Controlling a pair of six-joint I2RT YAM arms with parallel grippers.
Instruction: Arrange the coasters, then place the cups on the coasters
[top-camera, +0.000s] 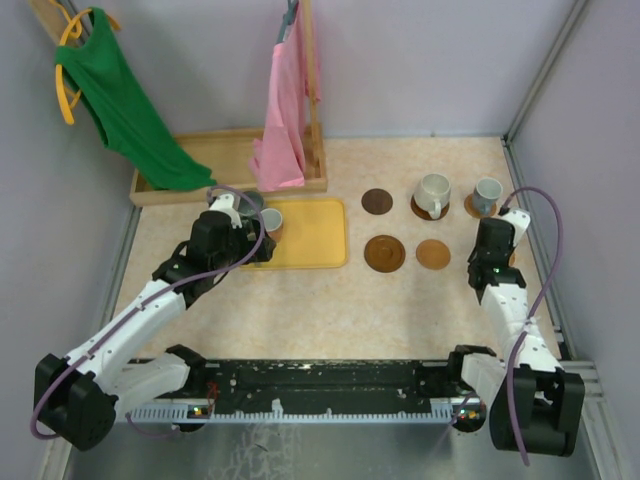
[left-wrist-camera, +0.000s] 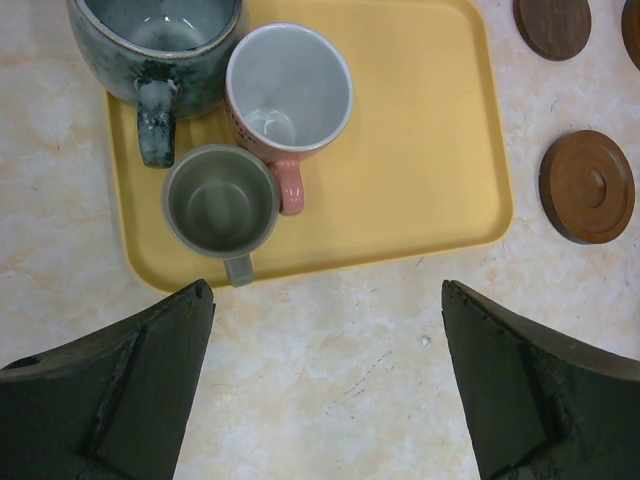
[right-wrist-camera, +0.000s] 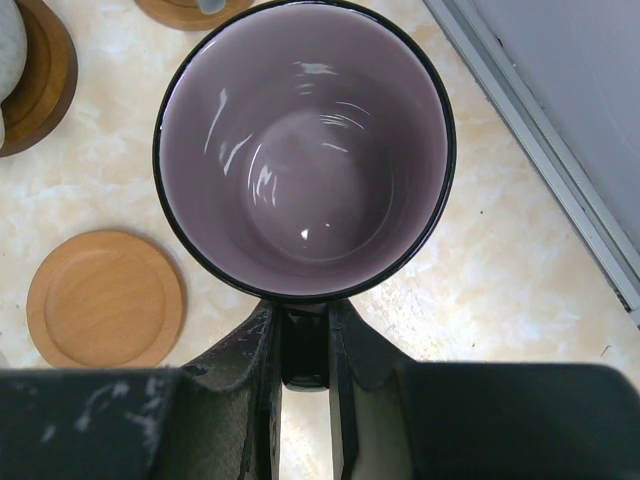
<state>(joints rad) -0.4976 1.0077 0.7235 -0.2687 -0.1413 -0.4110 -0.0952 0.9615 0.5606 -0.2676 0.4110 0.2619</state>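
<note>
the right fingers clamp the handle of the mauve cup near the right edge of the table. the left fingers gape wide over the near edge of the yellow tray.

The desk has a pale beige, marbled top. A yellow tray lies flat on it just left of centre, and a low wooden frame sits behind it at the upper left, against the back wall. Right of the tray lie six round coasters in two rows. In the upper row a dark brown coaster is bare, and two more coasters to its right each carry a cup. Below, a large brown coaster and a light tan coaster lie near each other, not touching, and a third is mostly hidden under the right gripper.
</note>
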